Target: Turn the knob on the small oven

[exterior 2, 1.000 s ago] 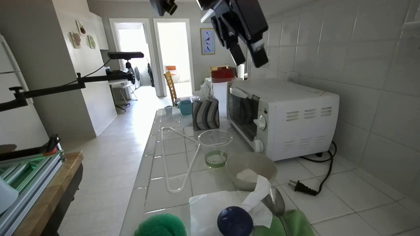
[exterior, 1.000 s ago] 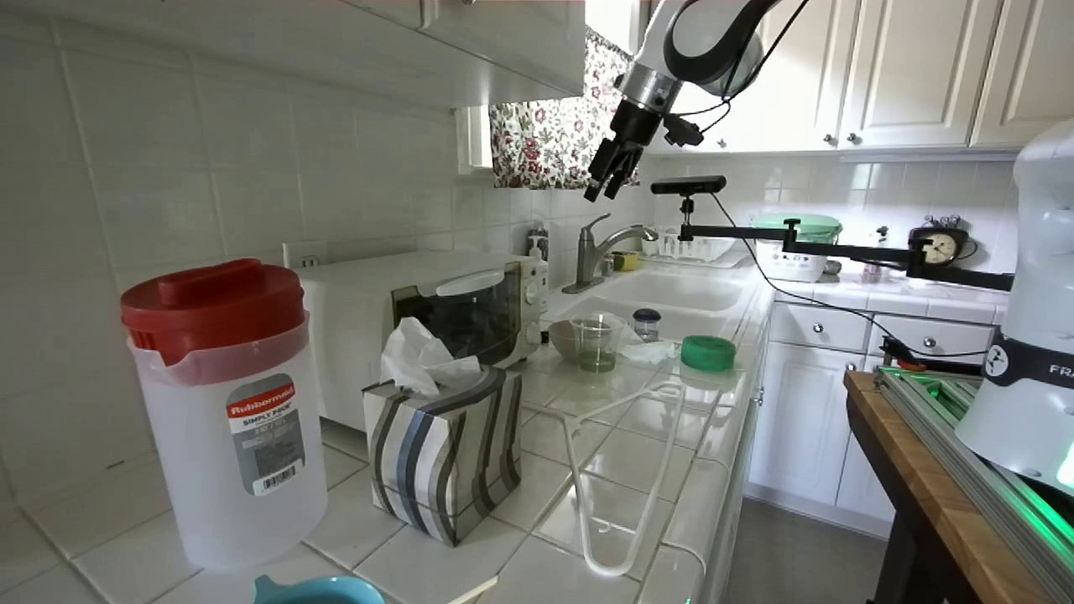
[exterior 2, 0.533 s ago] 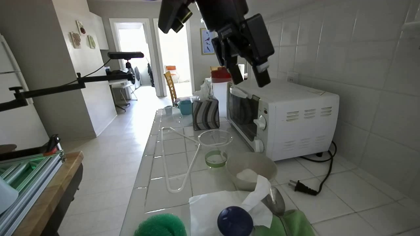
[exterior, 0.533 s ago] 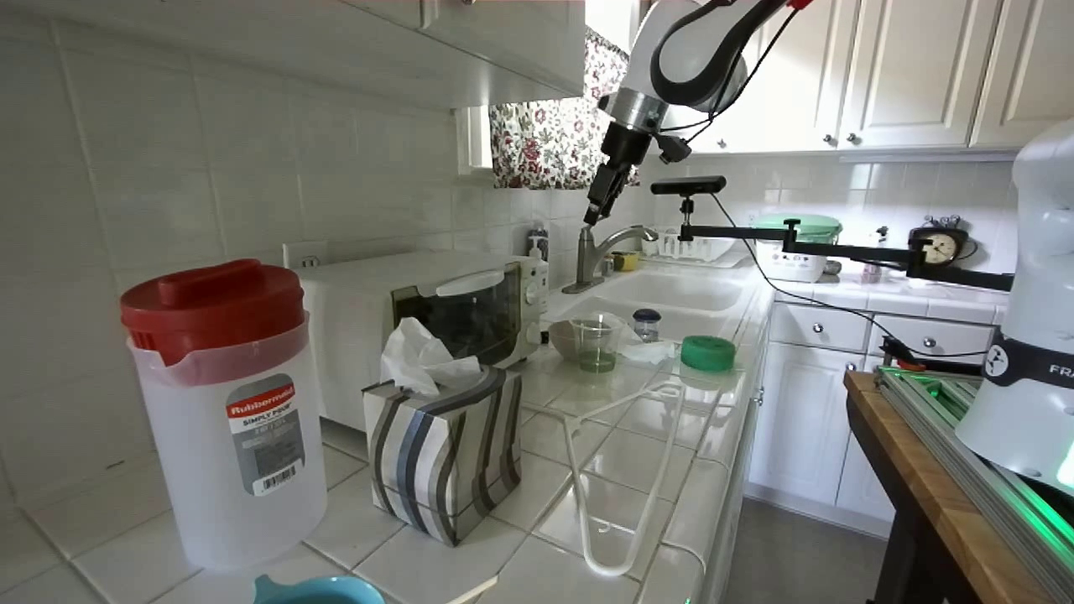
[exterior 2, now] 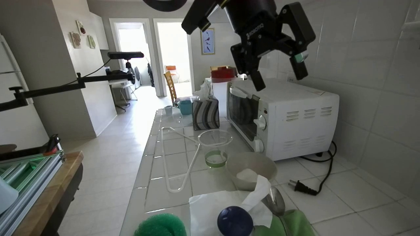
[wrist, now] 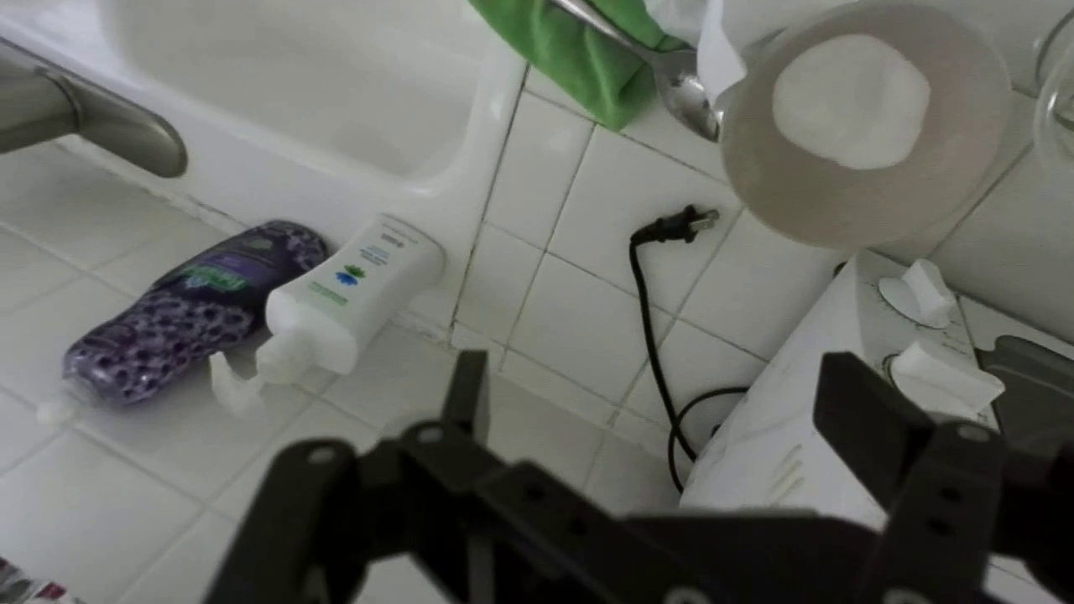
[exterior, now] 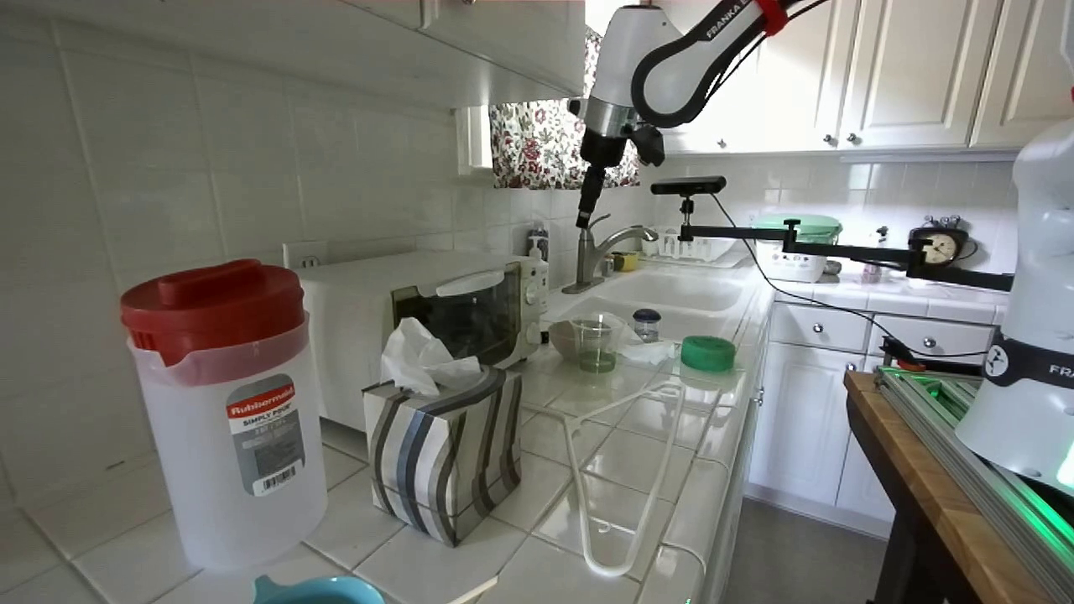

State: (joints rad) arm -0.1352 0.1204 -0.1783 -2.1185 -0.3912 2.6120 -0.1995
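Note:
The small oven (exterior: 361, 289) is a white box with a dark glass door, standing against the tiled wall. In an exterior view its vented side (exterior 2: 302, 131) faces the camera. Its front panel has a white upper knob (exterior 2: 261, 122) and a white lower knob (exterior 2: 258, 145). Both knobs show at the right of the wrist view (wrist: 940, 377). My gripper (exterior 2: 280, 77) is open and empty, pointing down, higher than the oven and apart from it. In an exterior view the gripper (exterior: 583, 222) hangs beyond the oven's knob end, in front of the faucet in the picture.
A bowl (exterior 2: 251, 170) and a clear cup (exterior 2: 215, 149) stand before the knobs. A black plug (exterior 2: 305, 188) lies by the vented side. A faucet (exterior: 587, 260) and soap bottles (wrist: 352, 289) are near the sink. A tissue box (exterior: 445, 453) and red-lidded jug (exterior: 226, 419) stand farther along.
My gripper has come lower and moved toward the wall. The wrist has turned, so the fingers look farther apart in one picture and lined up in another. The oven and counter items have not moved.

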